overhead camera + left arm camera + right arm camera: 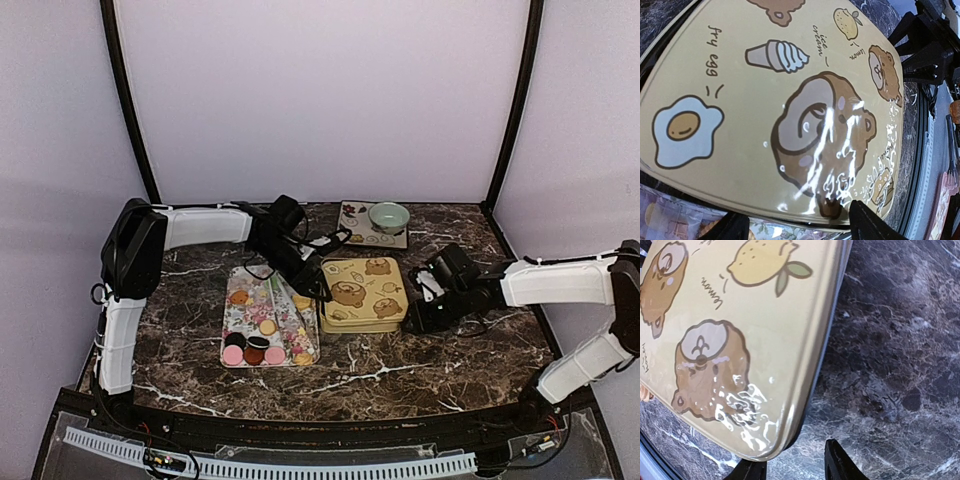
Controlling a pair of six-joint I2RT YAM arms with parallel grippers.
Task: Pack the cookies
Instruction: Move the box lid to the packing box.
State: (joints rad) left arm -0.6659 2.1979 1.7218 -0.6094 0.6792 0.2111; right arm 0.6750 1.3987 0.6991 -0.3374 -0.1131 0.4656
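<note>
The cookies [255,345] are being carried in the tray [226,325], just left of the lidded tin [362,293] on the desk [400,370], the tray's long axis running near to far. The left tool [312,285] is being held over the seam between tray and tin, so that arm is judged nearer. Its fingers [735,227] are being held apart. The right tool [418,300] is being held at the tin's right corner, and whether it is clamped there cannot be told. Pink and dark brown discs are being shown at the tray's near end, golden ones farther back.
</note>
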